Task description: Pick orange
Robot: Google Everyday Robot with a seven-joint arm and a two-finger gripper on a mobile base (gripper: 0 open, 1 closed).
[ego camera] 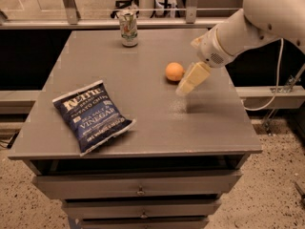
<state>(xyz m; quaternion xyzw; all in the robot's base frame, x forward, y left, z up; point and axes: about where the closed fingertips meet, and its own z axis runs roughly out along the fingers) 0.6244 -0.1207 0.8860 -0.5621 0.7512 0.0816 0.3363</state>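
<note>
The orange, small and round, rests on the grey table top right of centre. My gripper comes in from the upper right on a white arm. It hangs just above the table, close to the orange's right and slightly in front of it, not touching it.
A blue chip bag lies flat at the front left of the table. A drink can stands at the far edge. The table has drawers below its front edge. A cable hangs to the right.
</note>
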